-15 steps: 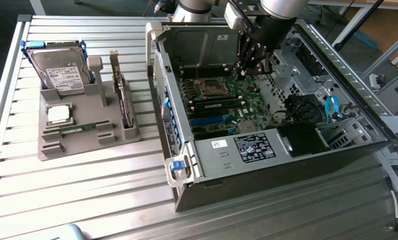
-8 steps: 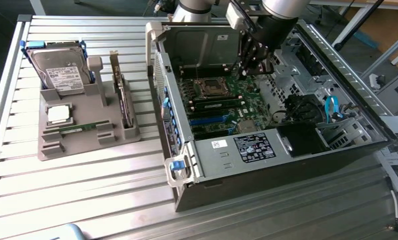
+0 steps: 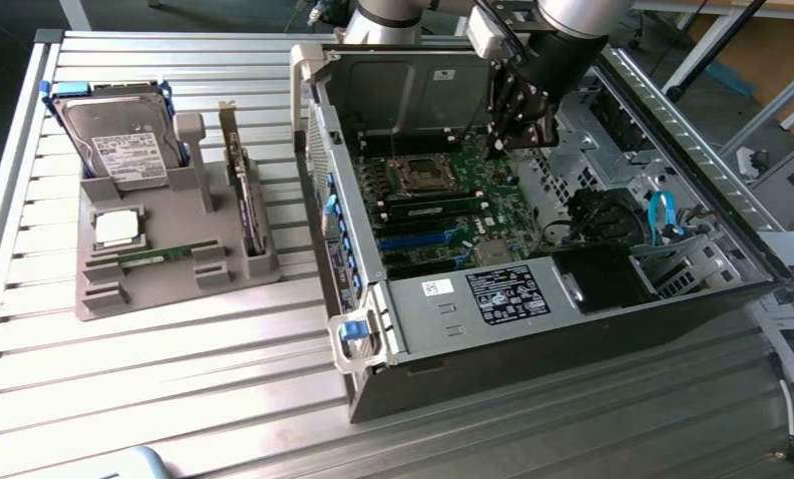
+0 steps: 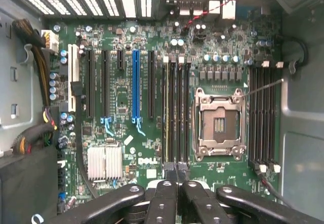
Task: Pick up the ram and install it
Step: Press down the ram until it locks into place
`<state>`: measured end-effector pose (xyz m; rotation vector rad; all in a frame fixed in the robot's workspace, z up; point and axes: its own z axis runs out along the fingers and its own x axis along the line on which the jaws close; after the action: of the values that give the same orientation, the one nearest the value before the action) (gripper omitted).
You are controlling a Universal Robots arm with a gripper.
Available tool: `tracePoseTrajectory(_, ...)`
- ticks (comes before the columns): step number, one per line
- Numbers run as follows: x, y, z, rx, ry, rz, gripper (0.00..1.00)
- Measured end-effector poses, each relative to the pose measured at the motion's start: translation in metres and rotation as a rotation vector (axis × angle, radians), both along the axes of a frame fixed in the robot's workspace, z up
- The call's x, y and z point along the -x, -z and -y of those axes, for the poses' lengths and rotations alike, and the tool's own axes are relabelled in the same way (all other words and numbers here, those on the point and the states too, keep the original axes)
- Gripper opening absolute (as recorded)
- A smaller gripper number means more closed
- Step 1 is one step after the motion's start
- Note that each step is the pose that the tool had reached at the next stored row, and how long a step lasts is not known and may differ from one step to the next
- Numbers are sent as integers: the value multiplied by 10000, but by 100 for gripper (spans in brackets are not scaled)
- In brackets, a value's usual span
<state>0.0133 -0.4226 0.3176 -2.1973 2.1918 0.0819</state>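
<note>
Open computer case on slatted table — hard drive upright in grey holder

slatted metal table — bright glare, clutter beyond

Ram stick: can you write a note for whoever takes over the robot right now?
Fingers: shut, holding nothing I can see, poised over the ram slots beside the socket inside the open case.
Ram: one green stick stands on its long edge in the grey tray outside the case.
Done: one slot seems to hold a stick; I cannot tell if it is seated.
Left: check that stick; the tray ram is not installed.
</note>
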Motion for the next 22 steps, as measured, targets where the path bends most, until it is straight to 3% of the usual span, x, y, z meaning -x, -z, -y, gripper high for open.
tracePoseTrajectory(11,-195,0,1,0,0,0,11)
tracePoseTrajectory(22,-199,1,2,1,0,0,11)
